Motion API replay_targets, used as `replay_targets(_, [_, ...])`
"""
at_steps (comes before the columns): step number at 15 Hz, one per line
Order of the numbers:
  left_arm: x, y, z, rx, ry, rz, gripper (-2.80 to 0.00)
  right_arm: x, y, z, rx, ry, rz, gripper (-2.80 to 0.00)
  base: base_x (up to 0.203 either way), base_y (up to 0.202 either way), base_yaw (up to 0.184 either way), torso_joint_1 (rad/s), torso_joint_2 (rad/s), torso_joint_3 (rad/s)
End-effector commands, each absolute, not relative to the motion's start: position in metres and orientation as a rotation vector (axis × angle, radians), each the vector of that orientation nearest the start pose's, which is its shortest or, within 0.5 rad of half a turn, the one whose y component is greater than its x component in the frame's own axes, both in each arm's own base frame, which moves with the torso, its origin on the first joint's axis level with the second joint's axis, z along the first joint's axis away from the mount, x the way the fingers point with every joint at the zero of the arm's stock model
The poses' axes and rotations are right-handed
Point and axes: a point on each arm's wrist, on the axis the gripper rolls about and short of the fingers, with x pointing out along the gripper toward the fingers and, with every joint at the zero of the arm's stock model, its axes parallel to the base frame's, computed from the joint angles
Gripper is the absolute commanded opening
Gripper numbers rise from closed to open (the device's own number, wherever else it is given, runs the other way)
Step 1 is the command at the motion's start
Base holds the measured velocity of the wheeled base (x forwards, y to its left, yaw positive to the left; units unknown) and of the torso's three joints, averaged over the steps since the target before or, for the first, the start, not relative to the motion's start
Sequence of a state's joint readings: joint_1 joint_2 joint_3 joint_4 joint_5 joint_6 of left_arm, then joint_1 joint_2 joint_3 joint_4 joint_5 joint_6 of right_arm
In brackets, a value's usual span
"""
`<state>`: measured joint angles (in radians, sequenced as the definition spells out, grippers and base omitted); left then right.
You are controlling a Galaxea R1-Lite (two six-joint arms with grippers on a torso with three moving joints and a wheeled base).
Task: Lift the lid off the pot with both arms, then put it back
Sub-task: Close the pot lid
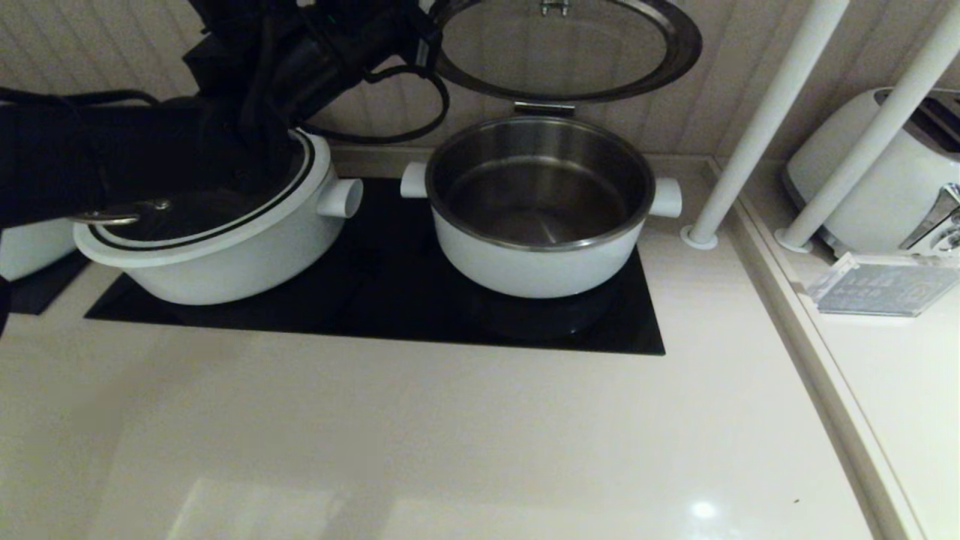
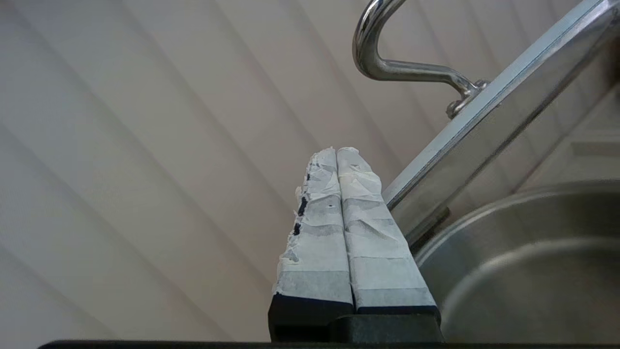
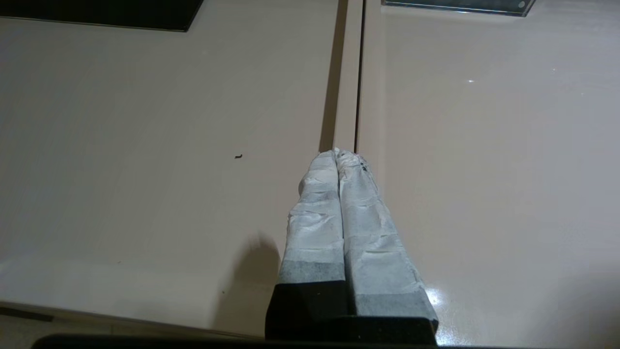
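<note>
White pots number two on the black cooktop (image 1: 390,300): the open pot (image 1: 538,206) at centre and a covered pot (image 1: 217,232) at left. One glass lid (image 1: 562,49) leans upright, top centre. Left gripper (image 2: 336,151) pressed together beside it; right gripper (image 3: 337,154) closed above the counter (image 3: 145,145).

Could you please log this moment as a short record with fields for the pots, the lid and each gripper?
open pot: on the cooktop, empty, uncovered
lid: raised and tilted behind the open pot, against the wall
second pot: on the cooktop's left side, its own lid on
left gripper: shut, empty, beside the raised lid's edge
right gripper: shut, empty, over the counter
</note>
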<state>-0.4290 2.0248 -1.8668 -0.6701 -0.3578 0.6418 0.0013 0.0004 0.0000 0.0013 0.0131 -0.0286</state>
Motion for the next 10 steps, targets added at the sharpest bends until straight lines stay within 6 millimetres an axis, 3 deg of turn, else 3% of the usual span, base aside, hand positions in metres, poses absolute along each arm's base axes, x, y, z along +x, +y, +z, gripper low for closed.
replay_targets(1, [0.361, -0.175, 0.363, 0.585, -0.741, -0.582, -2.80, -0.023, 0.000, 0.075, -0.029, 0.001, 0.015, -2.80, 0.000, 0.000, 0.000, 0.000, 0.00, 0.000])
replay_targets(5, [0.357, -0.173, 0.352, 0.601, -0.698, -0.601, -2.80, -0.023, 0.000, 0.075, -0.029, 0.001, 0.015, -2.80, 0.000, 0.000, 0.000, 0.000, 0.00, 0.000])
replay_targets(10, [0.350, -0.175, 0.322, 0.610, -0.639, -0.638, -2.80, -0.023, 0.000, 0.075, -0.028, 0.001, 0.015, -2.80, 0.000, 0.000, 0.000, 0.000, 0.00, 0.000])
